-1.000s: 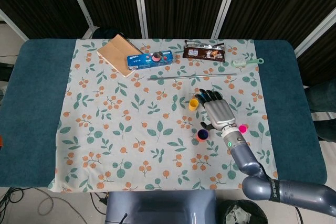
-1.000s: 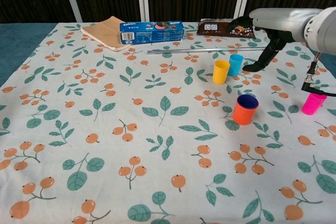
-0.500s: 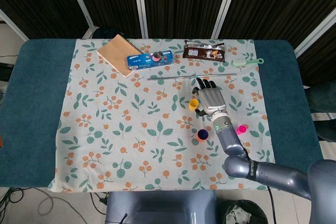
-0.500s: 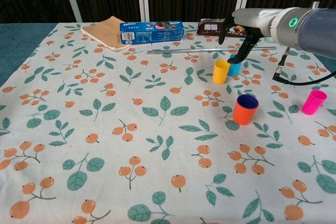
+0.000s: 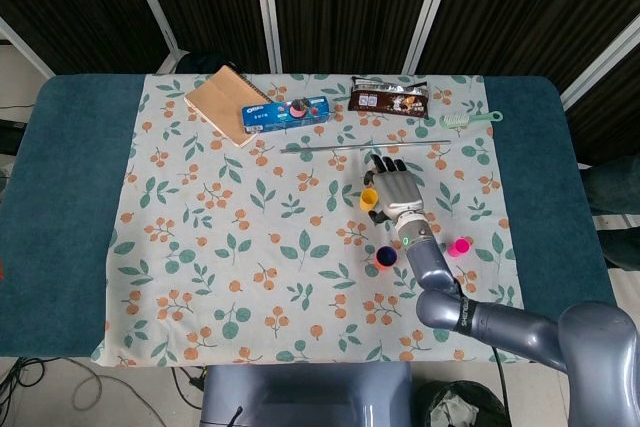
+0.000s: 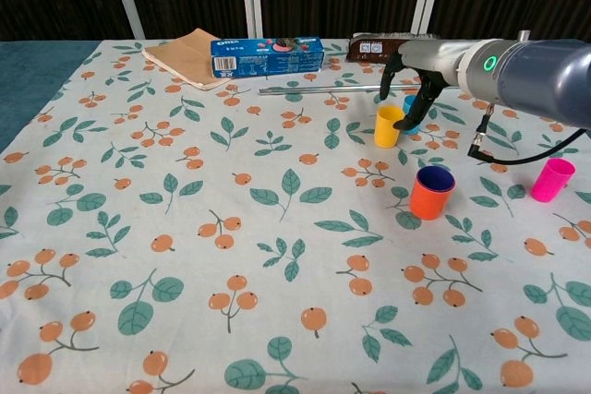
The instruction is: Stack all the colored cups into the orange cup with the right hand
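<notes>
Dark curtain panels back a blue-padded table (image 5: pixel 70 197) covered by a white cloth printed with orange berries and green leaves (image 6: pixel 185 228).

Nearest the robot, the grey right arm comes in from the right side and reaches out across the cloth. Its dark-fingered right hand (image 6: pixel 413 76) is held palm down, fingers curved downward and a little apart, above the small light blue plastic cup (image 6: pixel 410 108). Whether any finger touches that cup cannot be told. In the head view the hand (image 5: pixel 396 190) hides the blue cup.

Nearer than the hand stands the orange plastic cup (image 6: pixel 431 193) with a dark blue cup nested inside (image 6: pixel 435 178). To the hand's right and nearer, well apart, is a bright pink plastic cup (image 6: pixel 552 180). Just beside the hand on its left stands a yellow plastic cup (image 6: pixel 389 125).

Beyond the hand lies a thin metal rod (image 6: pixel 319 89). Farther still are a blue biscuit box reading "OREO" (image 5: pixel 285 113), a tan paper notebook (image 5: pixel 222 102), a brown snack wrapper (image 5: pixel 389 97) whose print is too small to read, and a pale green brush (image 5: pixel 470 119).
</notes>
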Controlling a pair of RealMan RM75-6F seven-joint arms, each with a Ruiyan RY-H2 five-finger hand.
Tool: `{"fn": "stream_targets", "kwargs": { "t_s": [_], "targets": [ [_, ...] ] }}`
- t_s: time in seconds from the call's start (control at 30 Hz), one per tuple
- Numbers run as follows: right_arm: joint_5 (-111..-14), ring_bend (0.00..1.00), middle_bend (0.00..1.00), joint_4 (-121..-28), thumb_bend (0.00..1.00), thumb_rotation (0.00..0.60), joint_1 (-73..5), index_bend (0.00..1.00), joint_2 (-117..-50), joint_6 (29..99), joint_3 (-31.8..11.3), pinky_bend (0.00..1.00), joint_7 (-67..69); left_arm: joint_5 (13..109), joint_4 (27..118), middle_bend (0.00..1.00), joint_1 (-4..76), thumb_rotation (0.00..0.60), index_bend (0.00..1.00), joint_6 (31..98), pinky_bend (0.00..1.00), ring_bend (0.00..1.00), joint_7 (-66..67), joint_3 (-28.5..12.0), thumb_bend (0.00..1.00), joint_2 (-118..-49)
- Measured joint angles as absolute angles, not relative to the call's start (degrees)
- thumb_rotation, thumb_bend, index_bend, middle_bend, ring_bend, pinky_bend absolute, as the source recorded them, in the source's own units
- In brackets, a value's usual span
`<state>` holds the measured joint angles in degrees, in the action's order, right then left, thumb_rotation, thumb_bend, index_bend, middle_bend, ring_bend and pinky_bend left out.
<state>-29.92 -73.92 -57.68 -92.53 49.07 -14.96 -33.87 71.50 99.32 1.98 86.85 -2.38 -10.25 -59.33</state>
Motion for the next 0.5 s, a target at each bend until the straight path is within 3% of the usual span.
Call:
{"fn": "stream_targets", "kwargs": {
  "t_s": [0.5],
  "targets": [
    [-30.55, 0.04, 0.0, -68.11, 0.36, 0.6, -58.29, 0.4, -95.25, 47.48, -15.02, 0.11, -32.08, 71.04, 99.34, 0.03, 2.1, 0.6, 0.15, 86.49, 0.12, 0.01, -1.93, -10.27, 0.39, -59.22]
  ]
}}
